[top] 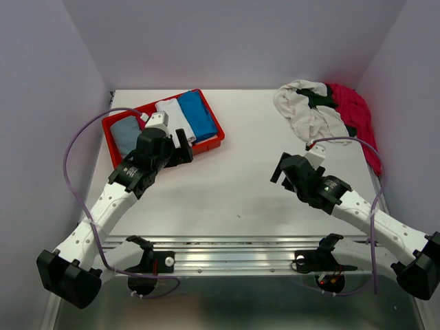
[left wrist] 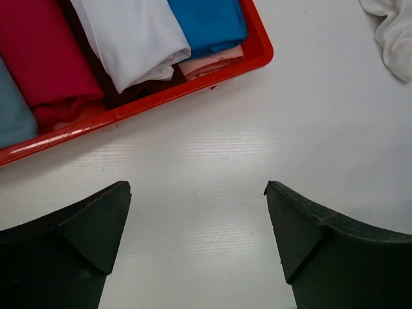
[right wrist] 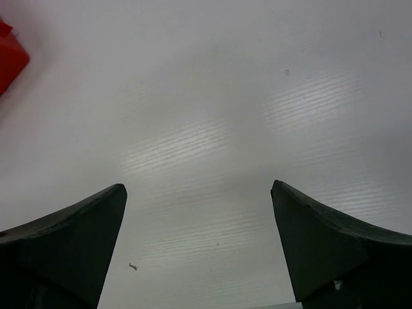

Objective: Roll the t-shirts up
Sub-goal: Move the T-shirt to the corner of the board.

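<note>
At least three loose t-shirts lie heaped at the back right of the table: a cream-white one, a dark green one and a magenta-pink one [top: 355, 113]. An edge of the white cloth [left wrist: 393, 32] shows in the left wrist view. My left gripper [top: 185, 148] [left wrist: 197, 188] hangs open over bare table just in front of the red tray, holding nothing. My right gripper [top: 280, 168] [right wrist: 198, 187] is open too, over bare table mid-right, well short of the heap.
The red tray [top: 210, 144] [left wrist: 161, 100] at the back left holds rolled shirts side by side: grey-blue [left wrist: 9, 109], magenta [left wrist: 45, 58], white [left wrist: 132, 38] and blue [left wrist: 209, 22]. Its corner [right wrist: 9, 58] shows in the right wrist view. Walls close in the table on three sides.
</note>
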You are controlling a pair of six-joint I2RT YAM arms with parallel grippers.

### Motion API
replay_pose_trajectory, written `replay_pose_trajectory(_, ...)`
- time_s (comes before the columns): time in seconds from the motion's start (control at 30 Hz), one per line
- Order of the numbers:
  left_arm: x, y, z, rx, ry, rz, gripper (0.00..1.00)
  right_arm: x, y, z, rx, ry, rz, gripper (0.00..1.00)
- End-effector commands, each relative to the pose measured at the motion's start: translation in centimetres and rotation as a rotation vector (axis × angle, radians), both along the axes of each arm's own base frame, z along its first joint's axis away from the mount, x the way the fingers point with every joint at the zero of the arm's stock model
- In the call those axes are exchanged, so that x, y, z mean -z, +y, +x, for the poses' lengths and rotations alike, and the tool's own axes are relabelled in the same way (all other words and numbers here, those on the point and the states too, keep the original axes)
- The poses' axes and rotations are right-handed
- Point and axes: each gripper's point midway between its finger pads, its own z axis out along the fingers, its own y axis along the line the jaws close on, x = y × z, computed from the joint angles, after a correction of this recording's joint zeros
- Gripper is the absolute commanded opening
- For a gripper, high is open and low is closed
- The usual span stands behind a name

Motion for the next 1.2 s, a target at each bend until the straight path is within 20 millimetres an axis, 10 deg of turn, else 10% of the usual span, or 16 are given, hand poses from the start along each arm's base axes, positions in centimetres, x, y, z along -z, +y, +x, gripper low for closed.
replay_pose_trajectory(0.0, -0.6, -0.2, 0.2, 0.012, -0.034, -0.004, 0.98, -0.3, -0.2, 0.2, 0.026, -0.024, 0.005, 1.0)
replay_pose_trajectory(0.63, 0.3, -0.4, 0.1, 0.017, -0.007, 0.003, 0.98, -0.3, -1.1, 0.8, 0.035, -0.048, -0.068, 1.0)
replay_pose_trajectory(0.83, 0.0, -0.8, 0.2, 0.026, -0.01, -0.014, 0.97, -3.5, -6.5, 6.4, 0.179, -0.117, -0.086, 1.0)
replay_pose_trajectory(1.17, -0.5, -1.8, 0.4, 0.062, -0.016, -0.035, 0.97, -1.1, -14.0, 17.4, 0.292, -0.018, 0.094, 1.0)
